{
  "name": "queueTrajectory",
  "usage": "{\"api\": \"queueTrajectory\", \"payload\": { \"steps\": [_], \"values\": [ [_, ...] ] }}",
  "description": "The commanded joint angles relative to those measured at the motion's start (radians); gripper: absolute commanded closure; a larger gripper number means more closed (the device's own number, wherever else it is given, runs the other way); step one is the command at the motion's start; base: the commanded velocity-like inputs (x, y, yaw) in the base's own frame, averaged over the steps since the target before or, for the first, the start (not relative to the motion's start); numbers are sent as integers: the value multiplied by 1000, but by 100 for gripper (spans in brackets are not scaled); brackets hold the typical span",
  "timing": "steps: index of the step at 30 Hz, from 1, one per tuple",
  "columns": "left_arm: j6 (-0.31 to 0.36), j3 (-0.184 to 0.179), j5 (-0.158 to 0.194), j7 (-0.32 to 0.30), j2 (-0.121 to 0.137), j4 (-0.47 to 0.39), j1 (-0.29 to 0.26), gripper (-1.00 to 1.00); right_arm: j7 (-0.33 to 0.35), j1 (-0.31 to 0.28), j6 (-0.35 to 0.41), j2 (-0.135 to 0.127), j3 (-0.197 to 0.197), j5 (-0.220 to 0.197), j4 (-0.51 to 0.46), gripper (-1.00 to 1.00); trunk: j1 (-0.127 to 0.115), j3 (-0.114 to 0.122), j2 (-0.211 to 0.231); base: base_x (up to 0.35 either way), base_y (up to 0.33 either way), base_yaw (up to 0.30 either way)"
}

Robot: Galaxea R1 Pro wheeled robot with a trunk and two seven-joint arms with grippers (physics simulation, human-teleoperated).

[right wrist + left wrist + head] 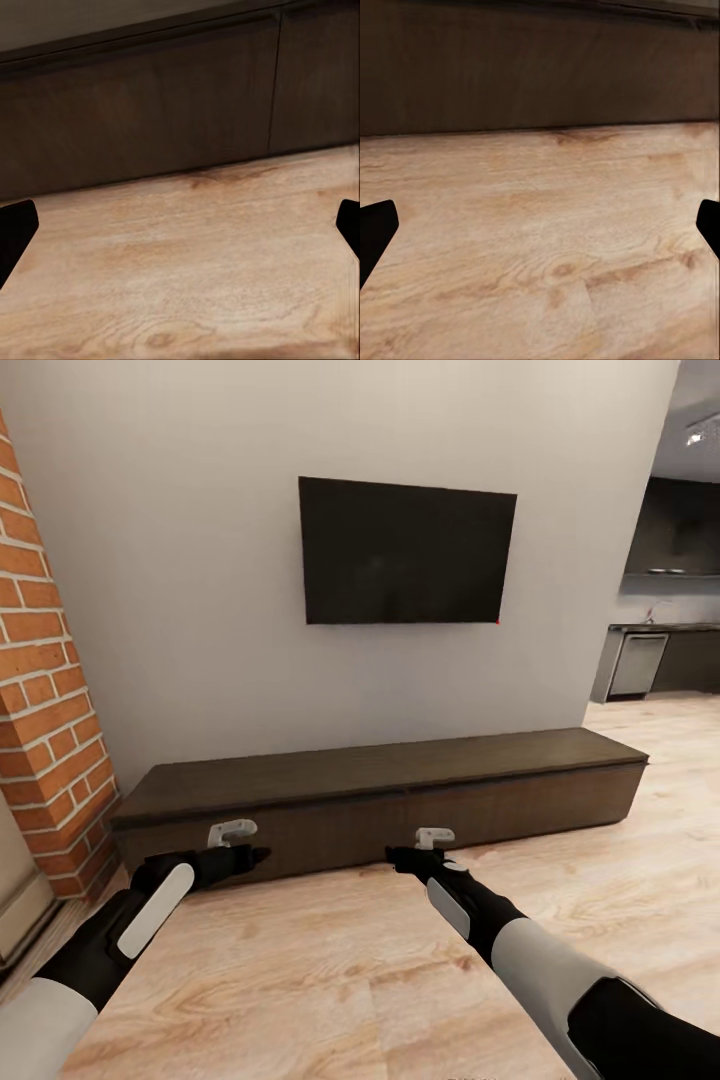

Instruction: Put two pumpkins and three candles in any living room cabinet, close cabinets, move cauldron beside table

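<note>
The long, low dark-brown cabinet (400, 785) stands against the pale wall beneath a wall-mounted television (405, 552), its drawer fronts all flush and shut; both arms reach toward it over the light wooden floor (330, 960); the left gripper (250, 853) hangs just before the cabinet's left section, and the left wrist view shows its fingertips (376, 229) spread wide apart with nothing between them; the right gripper (400, 855) hovers near the middle, its fingertips (15, 229) likewise parted and empty; a brick column (45, 710) flanks the left; a kitchen (660, 650) lies beyond at right.
</note>
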Motion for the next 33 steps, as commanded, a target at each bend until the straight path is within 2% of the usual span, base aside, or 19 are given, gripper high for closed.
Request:
{"api": "queueTrajectory", "payload": {
  "steps": [1,6,12,21,33],
  "values": [
    [2,-3,11,10,4,-14,0,-100,-8,-1,3,-1,8,-7,-2,-100,0,0,0,-2,0,-273],
    [1,-9,4,10,5,-39,0,-100,-8,-1,3,-1,8,-7,-2,-100,0,3,0,-1,-60,-273],
    [0,-14,2,10,2,-44,0,-100,-6,-1,1,-1,8,-7,-2,-100,0,7,0,0,-247,-262],
    [0,-14,1,11,0,-45,0,-100,-7,-1,0,-1,8,-7,-2,-100,0,8,0,0,-305,-60],
    [0,-14,3,11,-4,-45,0,-100,-7,-1,-1,-1,8,-7,-2,-100,0,8,0,0,-319,-166]
  ]
}}
